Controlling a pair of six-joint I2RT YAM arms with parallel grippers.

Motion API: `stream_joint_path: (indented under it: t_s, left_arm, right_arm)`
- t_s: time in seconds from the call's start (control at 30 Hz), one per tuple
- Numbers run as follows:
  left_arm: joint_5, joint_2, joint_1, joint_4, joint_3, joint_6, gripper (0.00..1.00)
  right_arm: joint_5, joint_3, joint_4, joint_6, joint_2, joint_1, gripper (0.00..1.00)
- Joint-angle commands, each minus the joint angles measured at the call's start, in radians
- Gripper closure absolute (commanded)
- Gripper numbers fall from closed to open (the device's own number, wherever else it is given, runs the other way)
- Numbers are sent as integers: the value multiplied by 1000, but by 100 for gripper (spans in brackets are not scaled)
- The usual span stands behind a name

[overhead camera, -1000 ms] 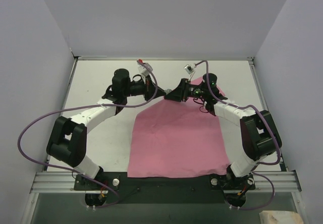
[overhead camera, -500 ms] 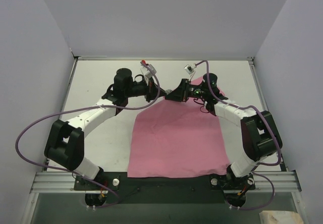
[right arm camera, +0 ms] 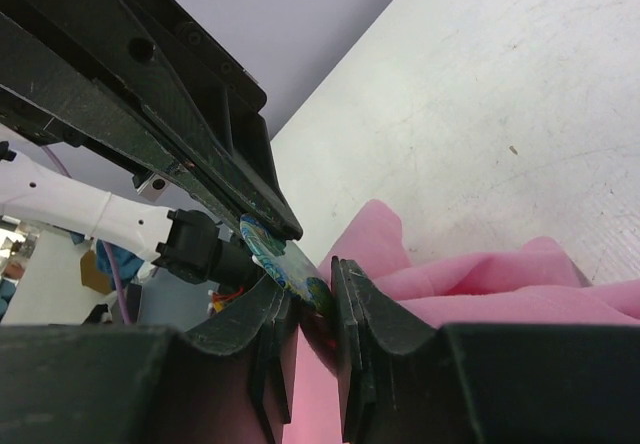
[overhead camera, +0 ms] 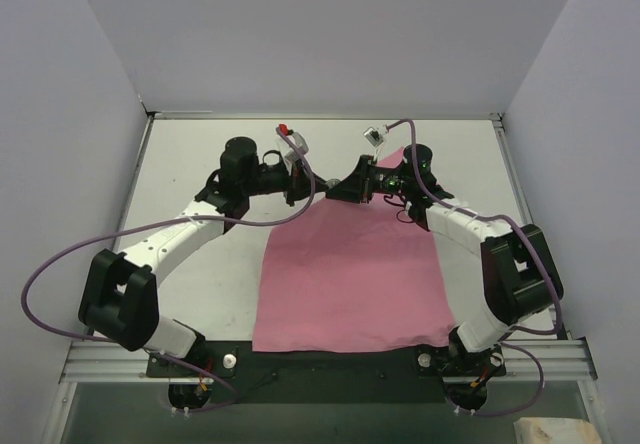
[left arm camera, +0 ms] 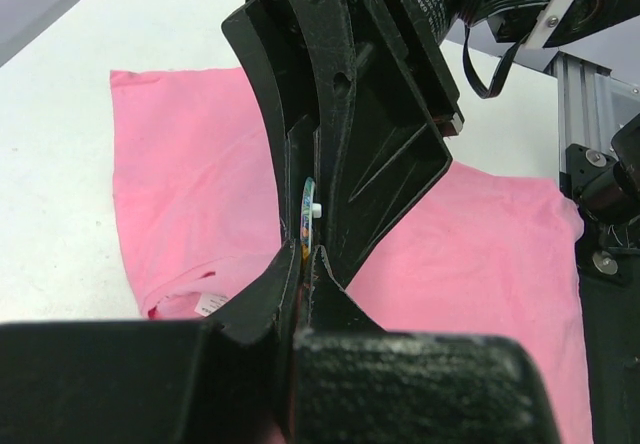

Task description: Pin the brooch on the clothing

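Note:
The pink T-shirt (overhead camera: pixel 350 274) lies flat on the table, its collar end at the far side under both grippers. My left gripper (overhead camera: pixel 312 186) and right gripper (overhead camera: pixel 335 188) meet tip to tip above the collar. The brooch (right arm camera: pixel 285 262), a small disc with a blue-green swirl, sits between them. In the left wrist view it shows edge-on (left arm camera: pixel 308 204), with my left gripper (left arm camera: pixel 307 252) shut on its near edge. My right gripper (right arm camera: pixel 318 274) is closed narrowly on its other end. The white neck label (left arm camera: pixel 207 304) shows below.
White table (overhead camera: pixel 200 154) with purple-grey walls on three sides. A fold of shirt (right arm camera: pixel 480 274) bunches up beside my right fingers. An aluminium rail (overhead camera: pixel 330 359) and the arm bases run along the near edge. Purple cables loop off both arms.
My left arm's elbow has swung outward to the left and lower. Both grippers stay together at the shirt's collar. The right arm has hardly moved.

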Motion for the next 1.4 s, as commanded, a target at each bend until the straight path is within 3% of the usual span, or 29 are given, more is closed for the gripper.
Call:
stream_joint_path:
  t_s: [0.0,0.27,0.93,1.2,1.23,1.37]
  left_arm:
    - [117,-42,-30,-61,-17,71,100]
    - [88,-67,-30,-47,-51,68,100]
    - [48,-113,26,105,-160,-34,100]
    - [-70,-127,47,120,-180,-59,100]
    - [-89,-127,47,119,-178,-61,100]
    - [-106,-122,49,111,-172,-65,100]
  right_arm:
    - [15,25,109,4,-69,-8,96]
    - [-1,5,207,72,-69,-20,98]
    - [-5,-7,242,90,-86,-26,98]
    - [21,-23,215,67,-129,-34,84]
    - [25,-26,207,56,-135,-37,75]
    - [67,-43,140,7,-182,-42,55]
